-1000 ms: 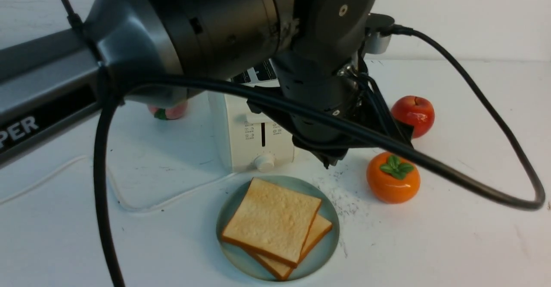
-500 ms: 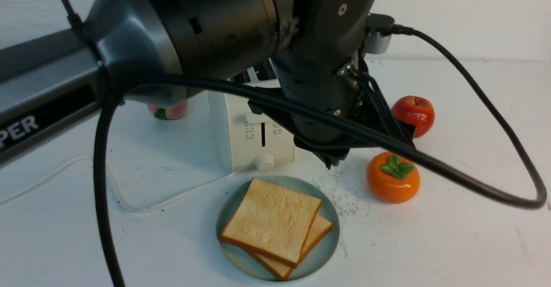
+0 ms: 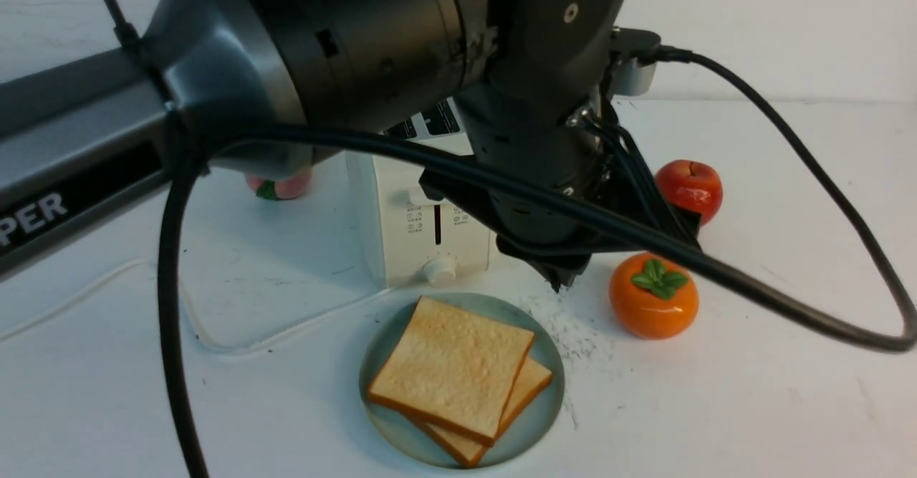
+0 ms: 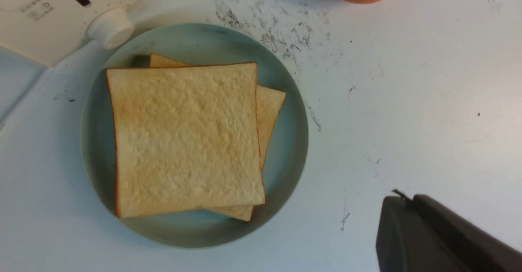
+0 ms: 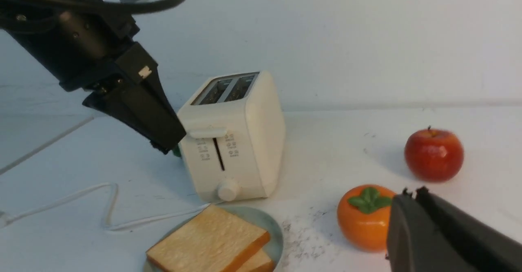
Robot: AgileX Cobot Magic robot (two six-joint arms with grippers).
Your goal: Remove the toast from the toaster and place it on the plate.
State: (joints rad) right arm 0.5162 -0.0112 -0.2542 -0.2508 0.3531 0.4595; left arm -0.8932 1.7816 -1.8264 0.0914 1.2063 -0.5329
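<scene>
Two slices of toast [image 3: 451, 367] lie stacked, the upper one askew, on the pale green plate [image 3: 548, 399] in front of the cream toaster [image 3: 423, 231]. From the right wrist view, the toaster's two slots [image 5: 226, 87] show no toast. My left gripper [image 3: 562, 281] hangs shut and empty above the table, right of the toaster and between the plate and an orange persimmon. In its own view the plate [image 4: 285, 158] and toast [image 4: 183, 137] lie beside the shut tips [image 4: 403, 196]. My right gripper [image 5: 412, 192] is shut, empty, high above the table.
An orange persimmon [image 3: 653, 295] and a red apple [image 3: 689, 188] sit right of the toaster. A pink fruit [image 3: 281, 185] lies behind the toaster's left. The toaster's white cord [image 3: 236, 342] loops over the table on the left. My left arm fills the upper front view.
My left arm has drifted slightly right and down, its shut tip now closer to the persimmon. Toast, plate and toaster have not moved.
</scene>
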